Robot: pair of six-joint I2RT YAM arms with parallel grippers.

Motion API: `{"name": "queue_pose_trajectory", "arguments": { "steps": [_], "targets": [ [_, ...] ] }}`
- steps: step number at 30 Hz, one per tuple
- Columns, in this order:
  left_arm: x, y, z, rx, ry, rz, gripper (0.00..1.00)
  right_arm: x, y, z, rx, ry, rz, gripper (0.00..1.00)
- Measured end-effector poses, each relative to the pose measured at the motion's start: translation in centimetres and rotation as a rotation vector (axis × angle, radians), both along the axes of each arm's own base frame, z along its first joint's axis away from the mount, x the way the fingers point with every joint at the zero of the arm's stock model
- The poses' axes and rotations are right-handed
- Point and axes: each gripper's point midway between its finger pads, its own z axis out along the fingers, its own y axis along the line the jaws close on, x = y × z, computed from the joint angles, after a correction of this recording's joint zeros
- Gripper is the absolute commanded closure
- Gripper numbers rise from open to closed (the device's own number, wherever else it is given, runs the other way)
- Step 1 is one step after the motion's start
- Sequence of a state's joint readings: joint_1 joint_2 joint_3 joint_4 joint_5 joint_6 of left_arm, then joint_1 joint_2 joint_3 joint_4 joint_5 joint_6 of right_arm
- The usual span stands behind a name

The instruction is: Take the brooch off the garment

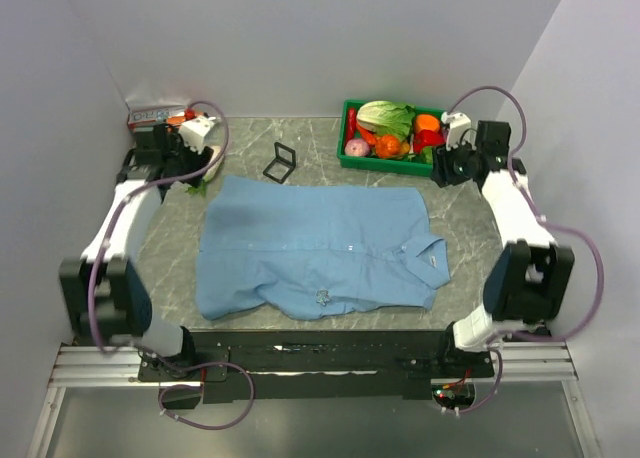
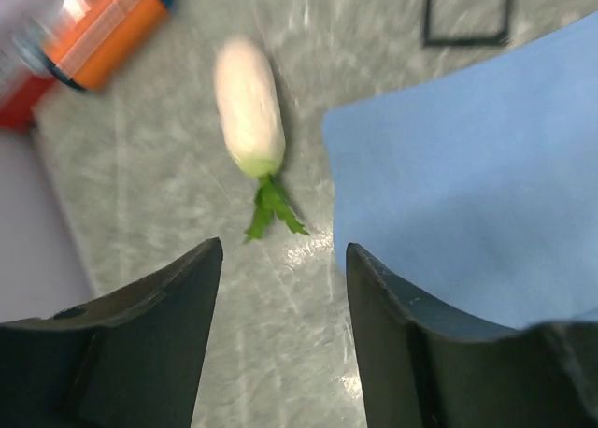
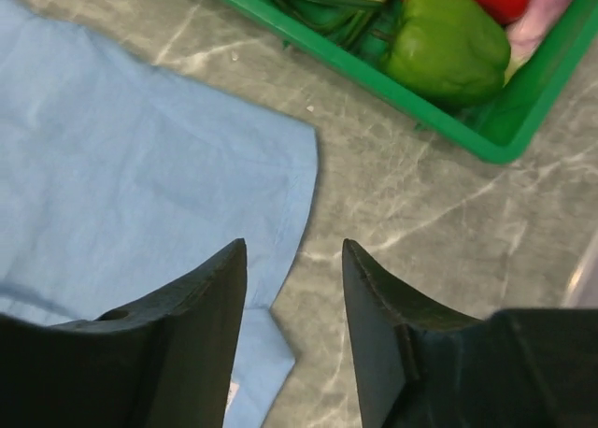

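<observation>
The light blue shirt (image 1: 320,243) lies flat on the table's middle, collar to the right. A tiny speck that looks like the brooch (image 1: 322,298) sits on the cloth near the shirt's near edge; it is too small to tell its colour. My left gripper (image 1: 195,173) is open and empty over bare table by the shirt's far left corner (image 2: 467,194); its jaws (image 2: 283,260) stand wide apart. My right gripper (image 1: 440,170) is open and empty above the shirt's far right corner (image 3: 140,166), midpoint (image 3: 292,250). The brooch is out of both wrist views.
A green tray (image 1: 345,138) of vegetables stands at the back right, its rim (image 3: 486,129) close to my right gripper, with a green pepper (image 3: 447,40) inside. A white radish (image 2: 248,106), an orange can (image 2: 107,31) and a black frame (image 1: 281,163) lie near my left gripper.
</observation>
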State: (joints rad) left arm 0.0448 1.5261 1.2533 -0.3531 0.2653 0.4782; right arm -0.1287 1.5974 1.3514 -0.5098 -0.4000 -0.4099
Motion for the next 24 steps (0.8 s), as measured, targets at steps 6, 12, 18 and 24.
{"name": "queue_pose_trajectory", "arguments": {
  "steps": [6, 12, 18, 24],
  "targets": [
    [-9.5, -2.9, 3.7, 0.040, -0.065, -0.234, 0.37, -8.9, 3.4, 2.0, -0.113, -0.123, 0.285, 0.43],
    [-19.1, -4.0, -8.3, 0.101, 0.292, -0.477, 0.39, -17.5, 7.0, -7.1, -0.188, 0.070, 0.632, 0.44],
    [-23.5, -2.9, -14.9, 0.138, 0.515, -0.531, 0.42, -21.5, 5.8, -14.2, -0.269, 0.303, 0.735, 0.46],
    [-20.9, -0.9, -17.9, 0.247, 0.509, -0.467, 0.44, -16.1, 2.6, -16.6, -0.416, 0.391, 0.567, 0.49]
  ]
}}
